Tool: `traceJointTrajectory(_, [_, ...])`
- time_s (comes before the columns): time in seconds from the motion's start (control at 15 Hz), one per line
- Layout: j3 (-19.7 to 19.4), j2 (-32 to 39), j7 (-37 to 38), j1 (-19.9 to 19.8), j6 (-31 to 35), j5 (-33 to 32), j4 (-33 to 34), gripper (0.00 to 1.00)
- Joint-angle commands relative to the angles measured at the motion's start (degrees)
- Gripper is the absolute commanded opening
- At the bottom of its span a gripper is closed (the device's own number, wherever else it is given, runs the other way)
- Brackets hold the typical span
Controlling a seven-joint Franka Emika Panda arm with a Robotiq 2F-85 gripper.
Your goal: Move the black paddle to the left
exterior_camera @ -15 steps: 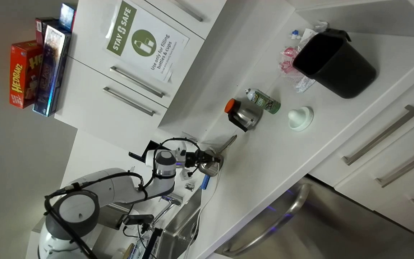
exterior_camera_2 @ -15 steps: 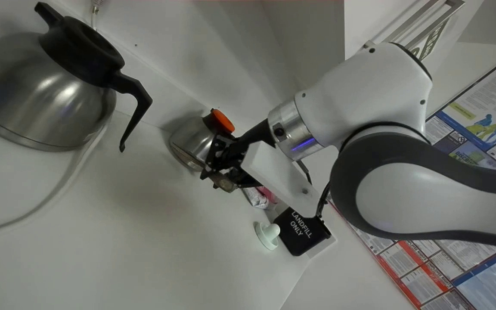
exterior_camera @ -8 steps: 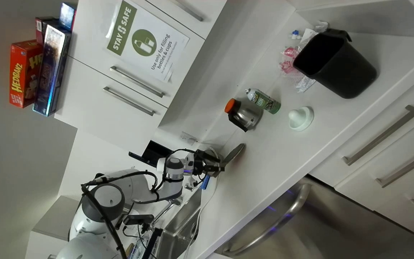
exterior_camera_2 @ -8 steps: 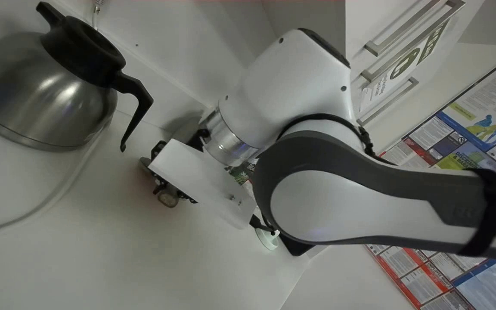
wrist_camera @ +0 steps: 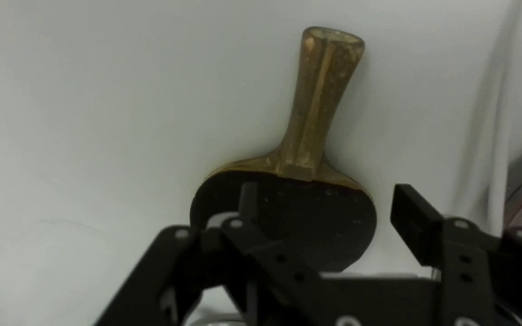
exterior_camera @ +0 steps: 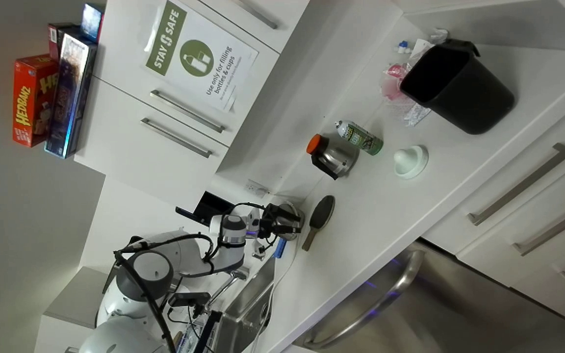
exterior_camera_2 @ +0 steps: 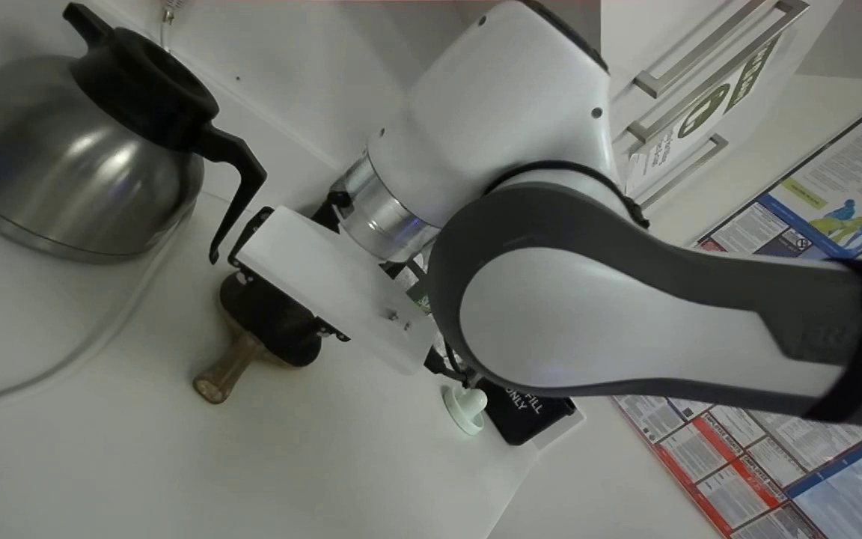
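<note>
The black paddle (exterior_camera: 322,212) lies flat on the white counter, its dark oval blade face up and its brown wooden handle (exterior_camera: 309,240) angled off to one side. In an exterior view, part of the paddle's blade (exterior_camera_2: 281,322) is covered by the wrist housing. Above the blade, my gripper (wrist_camera: 325,197) stands open in the wrist view, with nothing held. One finger (wrist_camera: 248,199) overlaps the blade there, while the other finger shows just beyond the blade's edge. In an exterior view the gripper (exterior_camera: 298,223) appears beside the paddle, apart from it.
A steel carafe (exterior_camera_2: 87,165) with a black handle stands close to the paddle, and a white cable (exterior_camera_2: 139,281) runs past. Farther along are an orange-lidded carafe (exterior_camera: 340,158), a spray can (exterior_camera: 361,138), a pale green juicer-like piece (exterior_camera: 410,162) and a black bin (exterior_camera: 464,93).
My gripper carried the paddle edge-on toward the steel carafe, then opened. The paddle has dropped from its tilt to lying flat, and the arm has come down slightly.
</note>
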Motion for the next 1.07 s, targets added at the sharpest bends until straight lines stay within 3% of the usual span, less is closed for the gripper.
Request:
traceJointTrajectory(0.0, [3.57,-7.77,-6.60,-2.72,1.43,5.35,-6.83,1.00])
traceJointTrajectory(0.6, [7.94,-23.92,-27.64,-9.59,0.42,21.36,-19.90,1.00])
traceJointTrajectory(0.93, [8.50,-28.27,-37.14,-11.45,0.24,26.91,-23.76,1.00])
traceJointTrajectory(1.0, [8.47,-25.07,-33.34,-11.15,0.08,24.24,-20.68,1.00])
